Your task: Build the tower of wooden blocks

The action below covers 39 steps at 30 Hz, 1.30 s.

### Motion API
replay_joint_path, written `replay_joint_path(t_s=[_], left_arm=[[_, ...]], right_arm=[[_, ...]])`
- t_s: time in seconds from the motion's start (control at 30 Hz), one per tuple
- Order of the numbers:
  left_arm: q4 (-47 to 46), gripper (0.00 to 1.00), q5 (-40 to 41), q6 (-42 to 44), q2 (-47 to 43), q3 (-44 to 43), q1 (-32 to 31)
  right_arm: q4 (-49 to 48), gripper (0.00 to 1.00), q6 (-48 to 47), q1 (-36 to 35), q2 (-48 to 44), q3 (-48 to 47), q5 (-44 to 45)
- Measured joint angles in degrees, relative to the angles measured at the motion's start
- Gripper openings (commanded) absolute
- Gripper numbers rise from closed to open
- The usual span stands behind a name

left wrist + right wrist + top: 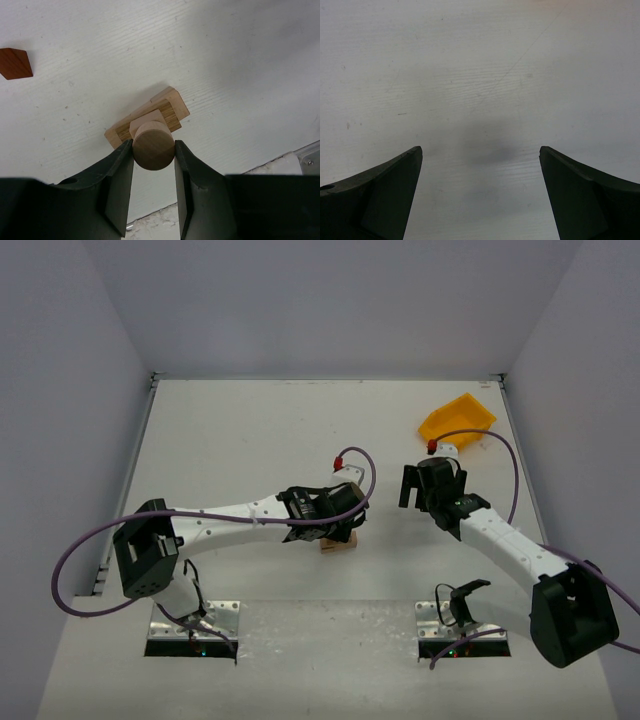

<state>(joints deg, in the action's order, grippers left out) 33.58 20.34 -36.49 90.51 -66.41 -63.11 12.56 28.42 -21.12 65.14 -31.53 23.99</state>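
My left gripper (153, 145) is shut on a round wooden cylinder block (153, 150), gripped on both sides. Directly under it is a small stack of pale tan blocks (165, 107): flat oblong pieces with a smaller pale block (145, 121) on top. I cannot tell whether the cylinder touches the stack. A dark reddish-brown block (15, 63) lies apart on the table. In the top view, the left gripper (338, 522) is over the stack (338, 544). My right gripper (480, 150) is open and empty over bare table; it also shows in the top view (420, 486).
A yellow plastic bin (457, 420) sits at the far right by the wall. The left arm's white cable mount is just beyond the left gripper, near a purple cable's red plug (338, 456). Walls close the table on three sides.
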Motion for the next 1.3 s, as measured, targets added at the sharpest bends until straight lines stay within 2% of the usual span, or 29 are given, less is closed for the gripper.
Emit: replay_joint_path(t_s=[0.7, 0.9, 0.97, 1.2, 1.3], left_arm=[[0.00, 0.12, 0.02, 0.00, 0.03, 0.11, 0.00], [0.00, 0.15, 0.02, 0.00, 0.03, 0.11, 0.00], [0.00, 0.18, 0.02, 0.00, 0.03, 0.11, 0.00], [-0.01, 0.37, 0.02, -0.02, 0.03, 0.17, 0.00], [-0.15, 0.38, 0.04, -0.02, 0.03, 0.47, 0.00]], right_arm=[[0.00, 0.99, 0.00, 0.00, 0.00, 0.00, 0.00], [0.00, 0.99, 0.00, 0.00, 0.00, 0.00, 0.00], [0.00, 0.99, 0.00, 0.00, 0.00, 0.00, 0.00], [0.00, 0.99, -0.02, 0.00, 0.03, 0.00, 0.00], [0.00, 0.99, -0.02, 0.00, 0.11, 0.00, 0.00]])
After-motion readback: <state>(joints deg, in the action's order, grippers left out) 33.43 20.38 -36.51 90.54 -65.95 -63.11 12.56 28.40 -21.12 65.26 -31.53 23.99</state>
